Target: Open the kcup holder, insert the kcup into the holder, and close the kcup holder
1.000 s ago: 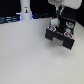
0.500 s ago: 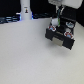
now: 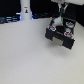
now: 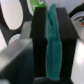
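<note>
A: Well, what fills most of the scene?

B: A pale counter (image 3: 25, 55), bare across the exterior view's left and foreground. Behind it runs a dark backdrop with a white bottle-like shape (image 3: 25, 11) standing near the far edge.

A: And the kcup holder?

B: The kcup holder (image 3: 61, 35) sits on the counter toward the exterior view's right, a black boxy unit turned at an angle. Pale round shapes show on its top face and a lighter patch on its near face; the picture is too blurred to say whether the tray is slid out.

A: Where is the arm?

B: It comes down from the top edge, right over the holder, and the tool (image 3: 60, 21) is at the holder's far upper edge, touching it or just above it.

A: How wide is the tool?

B: I cannot tell. In the wrist view two black finger pads with a teal strip (image 4: 52, 45) between them fill the middle, very close and blurred.

A: And the kcup?

B: A small green patch (image 4: 35, 4) shows at the edge of the wrist view, beside white rounded shapes; it may be the kcup's top, but it is too cropped to be sure.
</note>
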You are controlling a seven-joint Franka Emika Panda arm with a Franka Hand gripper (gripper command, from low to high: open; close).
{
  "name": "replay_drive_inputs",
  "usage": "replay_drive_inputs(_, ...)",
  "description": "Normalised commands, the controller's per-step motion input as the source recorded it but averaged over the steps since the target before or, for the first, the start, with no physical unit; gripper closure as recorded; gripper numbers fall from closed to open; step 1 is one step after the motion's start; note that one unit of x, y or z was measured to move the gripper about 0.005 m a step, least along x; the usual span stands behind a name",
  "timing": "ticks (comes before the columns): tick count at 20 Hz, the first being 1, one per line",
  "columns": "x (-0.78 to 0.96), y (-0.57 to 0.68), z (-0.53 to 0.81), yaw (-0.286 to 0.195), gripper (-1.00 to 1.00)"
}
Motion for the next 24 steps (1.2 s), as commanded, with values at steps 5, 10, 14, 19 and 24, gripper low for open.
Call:
replay_drive_inputs(5,0.57,0.54,0.55,0.0,1.0)
replay_drive_inputs(10,0.55,0.35,0.39,0.0,1.0)
replay_drive_inputs(14,0.48,0.05,0.04,0.0,1.0)
replay_drive_inputs(19,0.25,-0.01,-0.08,0.0,1.0)
replay_drive_inputs(24,0.01,0.07,-0.01,0.018,1.0)
